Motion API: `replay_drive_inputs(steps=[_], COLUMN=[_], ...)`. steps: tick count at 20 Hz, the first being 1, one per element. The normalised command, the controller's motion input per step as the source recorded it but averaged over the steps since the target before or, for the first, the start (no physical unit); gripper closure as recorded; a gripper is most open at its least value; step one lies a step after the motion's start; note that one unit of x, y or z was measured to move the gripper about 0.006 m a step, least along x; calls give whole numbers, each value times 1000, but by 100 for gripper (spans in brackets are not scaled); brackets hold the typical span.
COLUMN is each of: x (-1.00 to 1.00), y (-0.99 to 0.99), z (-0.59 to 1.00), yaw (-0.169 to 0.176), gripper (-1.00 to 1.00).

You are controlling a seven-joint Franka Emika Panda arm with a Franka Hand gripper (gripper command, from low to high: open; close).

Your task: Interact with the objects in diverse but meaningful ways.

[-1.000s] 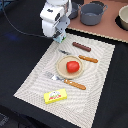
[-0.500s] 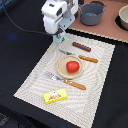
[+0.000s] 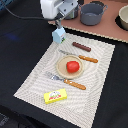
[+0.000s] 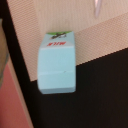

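Note:
The pale blue milk carton [image 3: 59, 35] stands upright on the far corner of the striped placemat [image 3: 35, 82]. In the wrist view the milk carton [image 4: 57, 62] fills the middle, with its "MILK" label showing. My gripper [image 3: 59, 23] hangs just above the carton, open and apart from it; its fingers do not show in the wrist view. The red tomato [image 3: 73, 66] rests on the tan plate [image 3: 62, 71]. The brown sausage stick [image 3: 81, 47] lies beyond the plate. The yellow butter box [image 3: 55, 95] sits near the mat's front. The grey two-handled pot [image 3: 92, 13] stands at the back.
A wooden-handled knife [image 3: 84, 58] lies behind the plate and a fork [image 3: 69, 82] in front of it. The pot stands on a pinkish board [image 3: 107, 29], with a cream bowl [image 3: 123, 17] at the exterior view's right. Black cloth surrounds the mat.
The arm has risen a little away from the milk carton, which stays in place on the mat's corner.

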Motion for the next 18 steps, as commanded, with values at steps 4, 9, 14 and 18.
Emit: replay_drive_inputs(steps=[4, 9, 14, 18], x=[213, 331, 423, 464], y=[-877, -873, -785, -736], z=[-19, 174, 289, 308], yaw=[80, 66, 22, 3], gripper=[-100, -100, -100, -100])
